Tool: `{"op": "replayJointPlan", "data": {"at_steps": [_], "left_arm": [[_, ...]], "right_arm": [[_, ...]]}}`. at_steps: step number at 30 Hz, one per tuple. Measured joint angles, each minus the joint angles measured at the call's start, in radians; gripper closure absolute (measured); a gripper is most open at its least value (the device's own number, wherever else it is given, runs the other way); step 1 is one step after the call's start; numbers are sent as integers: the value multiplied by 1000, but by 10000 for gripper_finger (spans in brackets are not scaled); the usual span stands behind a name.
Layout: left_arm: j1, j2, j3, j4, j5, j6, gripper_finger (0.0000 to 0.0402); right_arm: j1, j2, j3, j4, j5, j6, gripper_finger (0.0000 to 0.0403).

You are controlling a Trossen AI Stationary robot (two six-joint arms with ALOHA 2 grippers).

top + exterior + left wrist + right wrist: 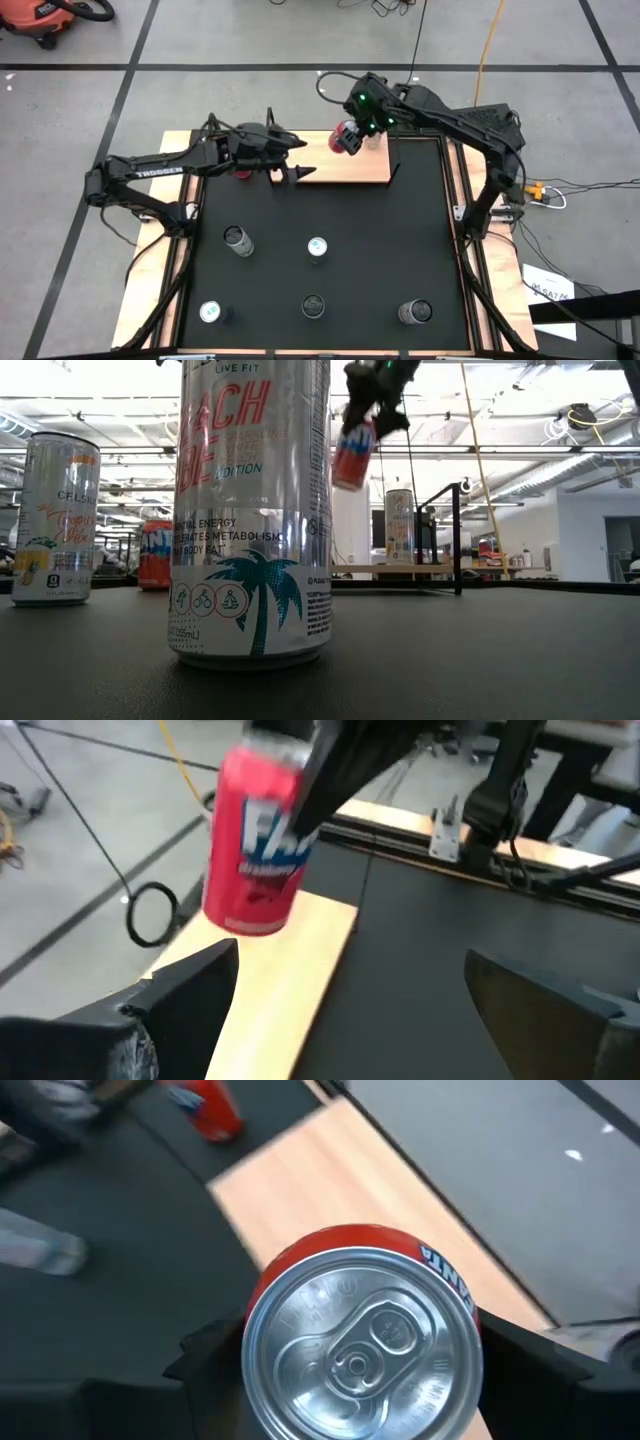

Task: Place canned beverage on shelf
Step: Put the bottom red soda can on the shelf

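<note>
The red can (pixel 347 137) hangs tilted in the air over the right part of the shelf (pixel 345 166), clear of the board, as the low view shows (pixel 352 452). The right end effector (pixel 358 128) grips it from the sides; in the right wrist view its dark fingers (pixel 205 1355) press on both flanks of the can (pixel 362 1342), whose silver top faces the camera. The right arm reaches in from the table's right edge, elbow bent, forearm slanting toward the back of the table.

A second red can (pixel 243 171) stands at the shelf's left end, just beside the left end effector (pixel 288 174). The left arm stretches across from the left edge, roughly level. Its fingers (pixel 180 995) are spread wide with nothing between them, pointing toward the held can (pixel 255 845).

The shelf lies along the back edge of the black table (pixel 420 230). 5 more cans stand on the table nearer the front: 2 in a middle row (pixel 238 240) (pixel 317 247) and 3 in a front row (pixel 211 313) (pixel 314 306) (pixel 415 312).
</note>
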State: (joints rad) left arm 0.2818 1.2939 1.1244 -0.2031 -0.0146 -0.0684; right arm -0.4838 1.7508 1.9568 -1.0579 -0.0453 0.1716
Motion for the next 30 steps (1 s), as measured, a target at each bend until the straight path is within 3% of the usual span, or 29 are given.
{"op": "replayJointPlan", "data": {"at_steps": [13, 24, 30], "left_arm": [[0, -46, -1, -120, -47, -35, 16], [0, -46, -1, -147, -73, -57, 16], [0, -46, -1, -147, -78, -51, 16]], "right_arm": [[-83, 209, 0, -7, 52, -214, 110], [-157, 248, 0, 81, 43, -304, 110], [-189, 261, 0, 80, -59, -332, 108]]}}
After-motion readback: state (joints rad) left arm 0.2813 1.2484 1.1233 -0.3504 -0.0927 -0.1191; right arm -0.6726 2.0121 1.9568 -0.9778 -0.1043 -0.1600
